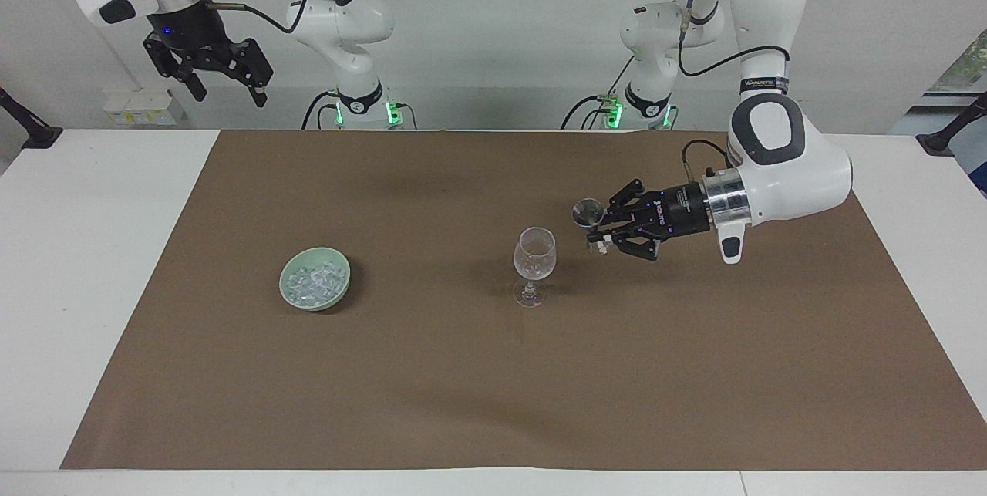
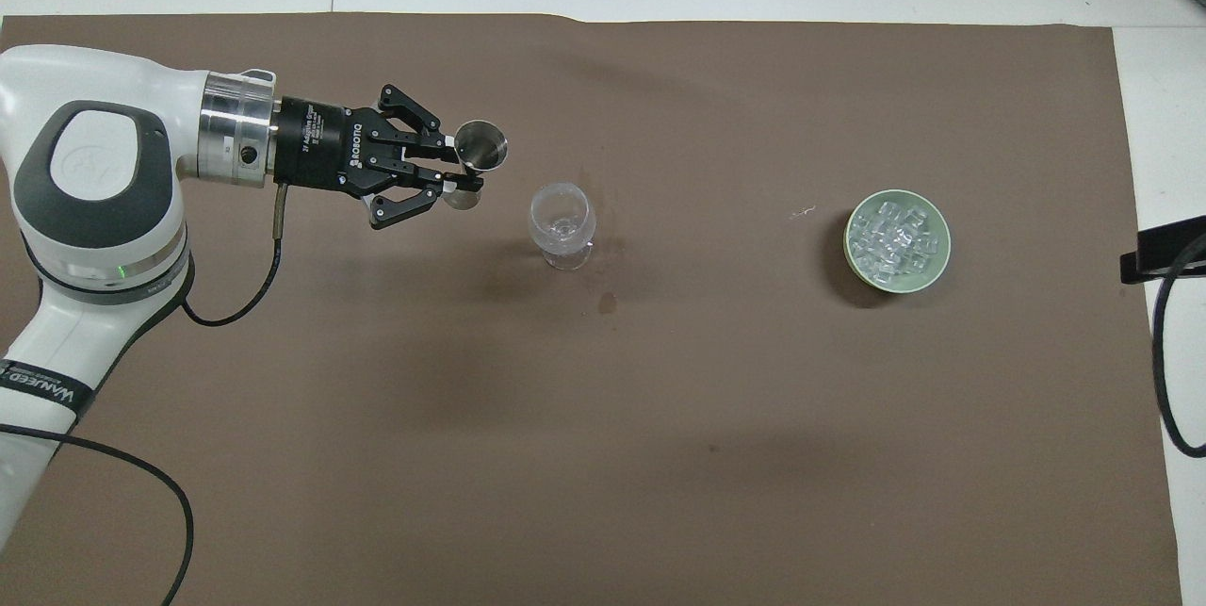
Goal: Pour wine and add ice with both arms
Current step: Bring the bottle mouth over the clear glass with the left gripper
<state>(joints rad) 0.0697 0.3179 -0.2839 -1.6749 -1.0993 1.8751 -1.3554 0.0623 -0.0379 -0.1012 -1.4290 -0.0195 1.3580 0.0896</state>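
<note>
On the brown-matted surface (image 1: 463,372), our left end effector (image 1: 597,232) clamps a jigger (image 1: 587,212) upright beside the glass (image 1: 534,253), ready to pour; our right end effector (image 1: 224,87) waits apart, raised.

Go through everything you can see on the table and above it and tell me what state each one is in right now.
Left pincer: shut on the metal jigger, in the air beside the glass.
Metal jigger: held upright, not yet over the glass.
Stemmed glass: upright on the brown mat, looks empty.
Green bowl: upright, holding the ice.
Right pincer: open, empty, waiting raised.
</note>
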